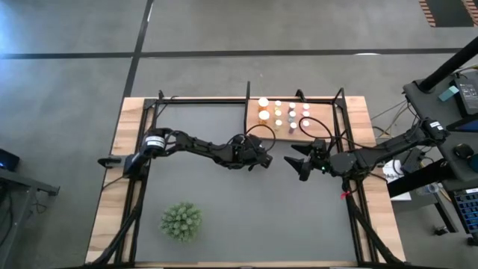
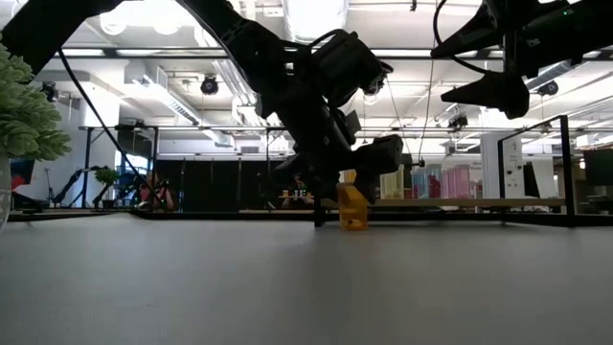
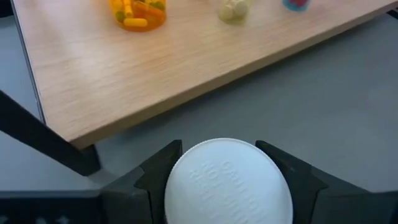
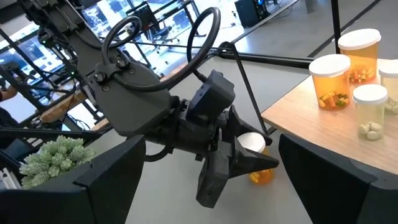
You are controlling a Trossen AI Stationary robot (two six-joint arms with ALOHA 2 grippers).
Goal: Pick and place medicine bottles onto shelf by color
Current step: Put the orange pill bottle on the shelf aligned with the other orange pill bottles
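My left gripper (image 1: 263,159) is shut on an orange medicine bottle with a white cap (image 4: 252,142), just off the near left corner of the shelf (image 1: 254,127). The bottle's orange body (image 2: 352,213) shows low over the dark mat. Whether its base touches the mat I cannot tell. Several more bottles (image 1: 278,112) stand upright on the wooden shelf, orange ones (image 4: 329,81) next to a pale one (image 4: 371,112). My right gripper (image 1: 297,160) hangs open above the mat, facing the left one, with nothing between its fingers. My left gripper pinches the bottle's top end between its two fingers, one on either side of the white cap (image 3: 227,183). The fingers slant down from the table's left. The bottle is tilted, with its cap toward the wrist and its orange body (image 4: 261,176) below the fingertips.
A green spiky plant (image 1: 181,221) stands on the mat near the front left. Thin black frame posts (image 1: 340,101) rise around the shelf and the mat, one close to the held bottle (image 3: 50,143). The shelf's near left part (image 3: 155,62) is bare wood.
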